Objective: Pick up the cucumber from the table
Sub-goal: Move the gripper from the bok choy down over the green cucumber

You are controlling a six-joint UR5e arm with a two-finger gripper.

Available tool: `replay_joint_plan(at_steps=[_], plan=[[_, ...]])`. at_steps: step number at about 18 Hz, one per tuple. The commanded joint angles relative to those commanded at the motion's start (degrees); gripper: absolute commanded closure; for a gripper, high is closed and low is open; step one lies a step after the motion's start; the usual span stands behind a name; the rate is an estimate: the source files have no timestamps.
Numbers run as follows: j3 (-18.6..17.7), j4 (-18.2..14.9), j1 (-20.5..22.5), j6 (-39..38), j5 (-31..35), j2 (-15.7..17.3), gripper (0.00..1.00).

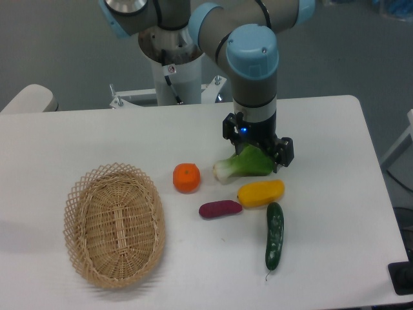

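Single fixed view, set high, opposite the arm's base (169, 58), angled down. Faces the robot across the table (335, 129). Mid-range: nearly the whole tabletop in frame, near edge and left side cropped. Arm's upper links cut off at top. Grey floor behind.

Looks like a robotics lab, not a kitchen. I'm bolted via my pedestal base (173, 71) to the far edge of a plain white table (335, 129) w/ rounded corners, grey floor (58, 45) all around, no home furniture. Veg laid out as test props: toy-looking cucumber (274, 235), bok choy (243, 165), eggplant (220, 208), orange (186, 177), plus a wicker basket (114, 224). Black device (401, 278) at the table's near right corner, can't tell what.
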Motion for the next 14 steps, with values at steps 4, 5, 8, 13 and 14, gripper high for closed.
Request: replay_joint_plan(at_steps=[4,5,8,13,14], plan=[[0.97,0.00,-0.09,0.00,-0.17,-0.09,0.00],[1.05,0.00,-0.09,0.00,-0.26,-0.17,0.00],[1.67,0.09,-0.09,0.00,-0.44,-1.66,0.00],[1.23,5.08,-1.66,-6.79,-1.84,-4.65,0.00],[1.23,5.36,-2.02,-8.94,-2.02,-5.27,0.00]])
